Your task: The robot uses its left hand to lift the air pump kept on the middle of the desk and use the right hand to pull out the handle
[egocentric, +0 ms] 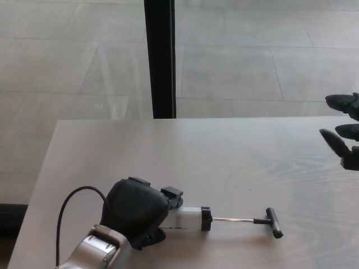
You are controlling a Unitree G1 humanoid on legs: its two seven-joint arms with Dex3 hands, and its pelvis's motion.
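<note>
At the near left of the desk (101, 151) we see a black cable (70, 204) looping beside our left hand (136, 210), with a dark post (160, 59) far behind. That hand's fingers wrap the air pump (188, 218), a white barrel with black collar, low over the near desk. Its thin rod ends rightward in the T-handle (274, 222), pulled out, well apart from our right hand (345, 134), whose fingers spread empty at the far right edge.

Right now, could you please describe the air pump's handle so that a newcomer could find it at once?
Start at the pale wooden desk. Near its front edge the left hand grips the white air pump. A thin metal rod runs right to the handle, a small black T-shaped crossbar.
</note>
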